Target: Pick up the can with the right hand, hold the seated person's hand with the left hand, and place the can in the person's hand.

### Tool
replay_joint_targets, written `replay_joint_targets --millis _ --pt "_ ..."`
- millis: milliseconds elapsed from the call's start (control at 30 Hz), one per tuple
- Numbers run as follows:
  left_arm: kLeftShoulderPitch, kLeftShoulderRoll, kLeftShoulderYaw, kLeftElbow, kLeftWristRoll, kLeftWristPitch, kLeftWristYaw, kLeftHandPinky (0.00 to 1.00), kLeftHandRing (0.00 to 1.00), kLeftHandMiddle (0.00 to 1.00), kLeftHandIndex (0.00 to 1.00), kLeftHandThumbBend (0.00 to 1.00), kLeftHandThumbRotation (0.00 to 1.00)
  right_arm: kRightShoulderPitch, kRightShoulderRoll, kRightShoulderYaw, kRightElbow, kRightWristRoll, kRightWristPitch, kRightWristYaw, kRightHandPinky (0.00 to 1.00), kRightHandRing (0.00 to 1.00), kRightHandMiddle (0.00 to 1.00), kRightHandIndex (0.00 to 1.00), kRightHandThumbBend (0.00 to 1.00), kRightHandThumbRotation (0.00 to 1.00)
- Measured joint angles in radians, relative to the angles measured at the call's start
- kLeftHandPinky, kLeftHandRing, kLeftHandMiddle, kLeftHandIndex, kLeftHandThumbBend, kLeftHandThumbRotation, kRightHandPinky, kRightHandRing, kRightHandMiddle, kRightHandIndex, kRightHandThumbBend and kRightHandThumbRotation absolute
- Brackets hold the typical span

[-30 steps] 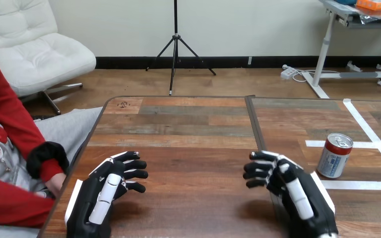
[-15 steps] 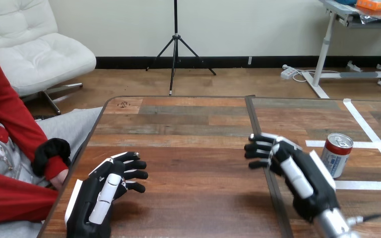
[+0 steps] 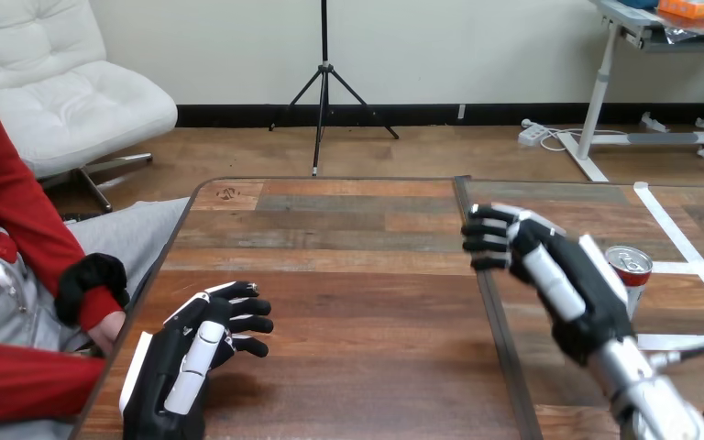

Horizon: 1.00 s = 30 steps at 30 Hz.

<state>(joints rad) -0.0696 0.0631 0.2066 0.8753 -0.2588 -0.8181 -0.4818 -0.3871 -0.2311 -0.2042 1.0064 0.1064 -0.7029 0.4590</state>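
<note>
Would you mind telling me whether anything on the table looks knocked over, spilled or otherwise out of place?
Nothing stands out. The can stands upright on the table, partly hidden behind the right hand, with no spill or dent that I can see. The left hand hovers near the table's left edge.

The table is a patchwork of wood planks in warm brown, reddish brown and weathered grey, with a dark rim and a dark seam strip crossing its middle. White tape lines mark the table's right part. On that part of the table, the can shows a silver top with a red band under it. The left hand, over the table's near left corner, is black with white shells and black-and-white fingers. The right hand, over the table's right part, has the same colours, on a silver forearm.
</note>
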Motion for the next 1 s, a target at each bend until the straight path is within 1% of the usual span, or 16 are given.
replay_joint_targets --millis 300,500,667,833,1000 --pt "0.0 0.0 0.0 0.0 0.011 -0.001 0.008 0.47 0.59 0.6 0.63 0.7 0.75 -0.081 -0.033 0.004 0.041 -0.049 0.0 -0.075 0.71 0.75 0.76 0.76 0.73 0.85" --pt "0.0 0.0 -0.001 -0.001 0.018 -0.002 0.011 0.47 0.59 0.61 0.63 0.69 0.75 -0.134 -0.058 0.004 0.073 -0.074 -0.001 -0.119 0.72 0.76 0.77 0.77 0.7 0.86" --pt "0.0 0.0 0.0 -0.001 0.018 -0.002 0.01 0.47 0.59 0.61 0.63 0.69 0.75 -0.176 -0.081 0.004 0.097 -0.095 0.0 -0.157 0.75 0.8 0.8 0.79 0.71 0.87" --pt "0.0 0.0 0.0 -0.001 0.017 -0.002 0.006 0.47 0.58 0.61 0.63 0.69 0.75 -0.215 -0.103 0.004 0.117 -0.109 0.006 -0.184 0.78 0.82 0.82 0.81 0.72 0.87" --pt "0.0 0.0 0.0 -0.001 0.017 -0.002 0.002 0.48 0.58 0.6 0.63 0.68 0.74 -0.252 -0.129 0.005 0.136 -0.126 0.009 -0.218 0.78 0.83 0.83 0.82 0.75 0.87"
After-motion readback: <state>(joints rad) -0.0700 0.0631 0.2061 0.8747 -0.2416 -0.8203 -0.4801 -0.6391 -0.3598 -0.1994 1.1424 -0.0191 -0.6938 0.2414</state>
